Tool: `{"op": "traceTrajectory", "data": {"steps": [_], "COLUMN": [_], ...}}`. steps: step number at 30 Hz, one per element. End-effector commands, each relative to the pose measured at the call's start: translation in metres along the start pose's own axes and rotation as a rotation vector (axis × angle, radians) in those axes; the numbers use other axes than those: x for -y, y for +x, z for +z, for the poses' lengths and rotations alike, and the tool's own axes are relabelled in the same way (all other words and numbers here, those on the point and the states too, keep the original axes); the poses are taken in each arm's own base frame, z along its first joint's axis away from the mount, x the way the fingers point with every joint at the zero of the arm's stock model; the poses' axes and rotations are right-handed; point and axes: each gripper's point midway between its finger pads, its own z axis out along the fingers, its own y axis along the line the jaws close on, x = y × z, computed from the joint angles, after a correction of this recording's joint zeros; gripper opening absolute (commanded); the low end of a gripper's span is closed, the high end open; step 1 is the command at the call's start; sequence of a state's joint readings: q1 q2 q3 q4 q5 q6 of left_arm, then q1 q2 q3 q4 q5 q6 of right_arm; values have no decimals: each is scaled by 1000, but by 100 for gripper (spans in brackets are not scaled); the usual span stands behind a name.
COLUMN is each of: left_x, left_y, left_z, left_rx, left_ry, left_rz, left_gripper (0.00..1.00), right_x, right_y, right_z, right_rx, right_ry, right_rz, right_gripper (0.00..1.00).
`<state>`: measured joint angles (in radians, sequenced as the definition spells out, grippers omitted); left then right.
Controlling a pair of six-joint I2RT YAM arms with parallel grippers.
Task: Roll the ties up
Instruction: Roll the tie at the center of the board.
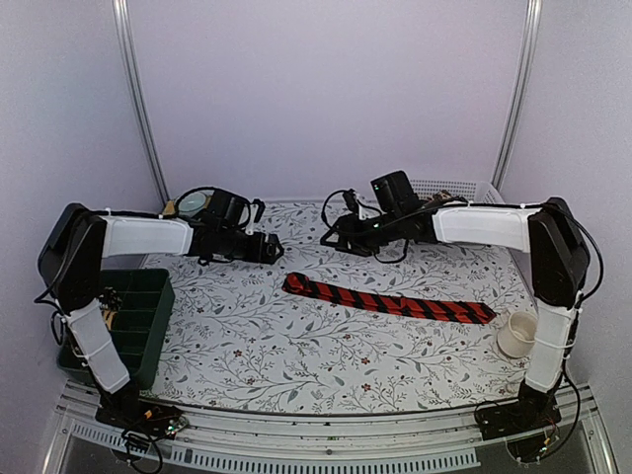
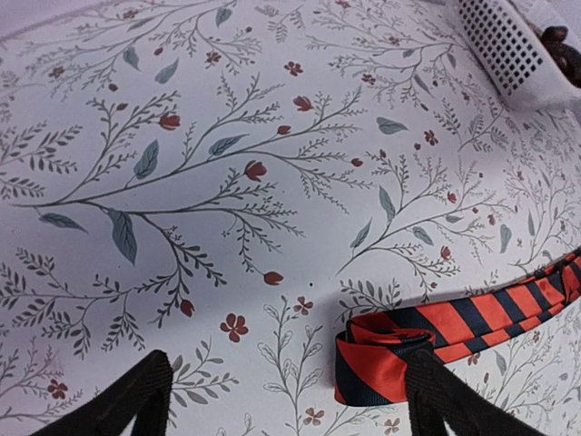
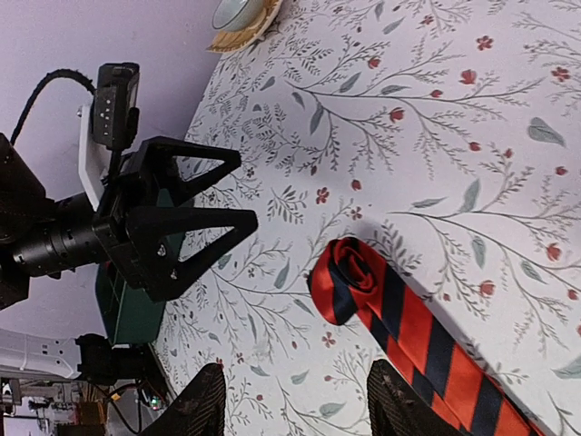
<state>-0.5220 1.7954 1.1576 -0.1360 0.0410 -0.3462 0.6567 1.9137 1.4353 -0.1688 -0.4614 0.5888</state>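
- Now the red striped tie [image 1: 390,299] lies on the surface [image 1: 247,346], its long axis running 9 to 3 o'clock (top view) and its folded end [image 2: 386,350] at 9.
- Left tool [image 3: 247,189], wide and empty, is nearer, with that end at its 5 o'clock.
- Right tool [image 3: 300,392], half-spread, holds nothing.

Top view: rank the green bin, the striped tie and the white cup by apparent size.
1. green bin: covers the most area, though the left arm hides part of it.
2. striped tie: longest, but narrow.
3. white cup: clearly smallest.
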Motion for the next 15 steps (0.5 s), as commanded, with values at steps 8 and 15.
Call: {"op": "traceTrajectory", "data": {"steps": [8,15], "left_x": [25,37], "left_y": [-7,7], "left_z": [-9,-26], "left_rx": [131,114], "left_ry": [328,556], "left_rz": [467,836], "left_gripper": [100,100], "right_x": [14,25], "right_y": [49,61], "right_z": [106,117], "right_rx": [-160,-176], "right_ry": [-35,-14], "right_rz": [139,170], "right_gripper": [52,52]}}
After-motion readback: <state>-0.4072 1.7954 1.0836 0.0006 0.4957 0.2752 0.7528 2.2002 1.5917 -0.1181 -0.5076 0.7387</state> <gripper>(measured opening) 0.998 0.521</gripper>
